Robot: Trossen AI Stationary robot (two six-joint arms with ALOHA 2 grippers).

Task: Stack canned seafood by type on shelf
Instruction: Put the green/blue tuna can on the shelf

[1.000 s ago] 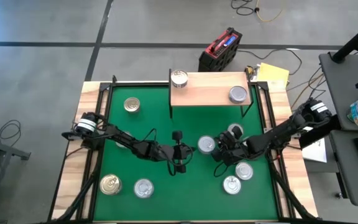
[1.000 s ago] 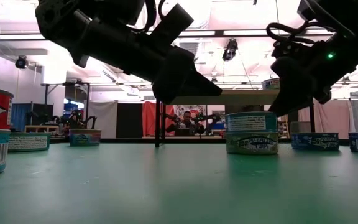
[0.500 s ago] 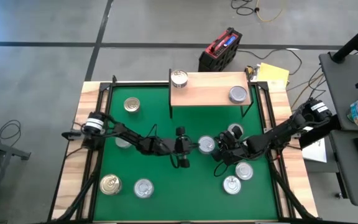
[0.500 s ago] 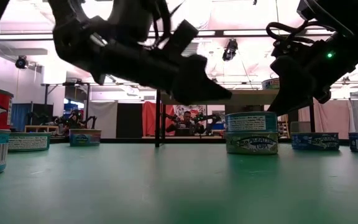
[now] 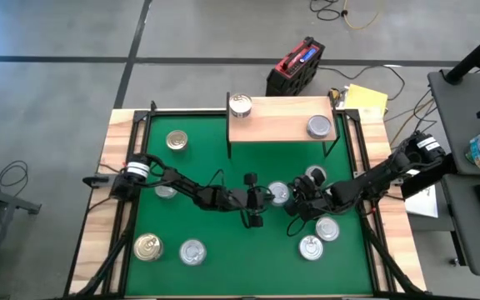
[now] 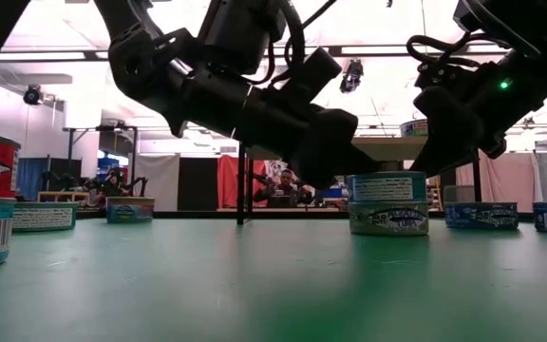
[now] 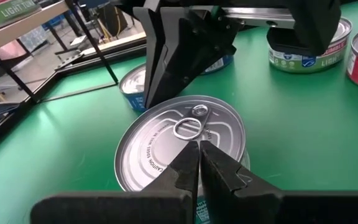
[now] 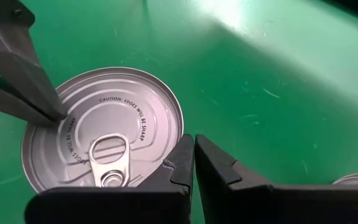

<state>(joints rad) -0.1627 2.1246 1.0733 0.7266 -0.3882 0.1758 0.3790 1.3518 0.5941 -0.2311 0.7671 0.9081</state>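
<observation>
Seen from above, both clenched, empty end effectors meet over one silver-topped can at mid-mat: left end effector on one side, right end effector on the other. Good practice would be to part one pair of fingers before descending, gripping the rim squarely. The shelf already carries two cans at its ends.

At table height, the can sits on another can on a green mat; a workshop lies beyond.

Left wrist: pull-tab lid directly ahead.

Right wrist: same lid beside the fingertips.
</observation>
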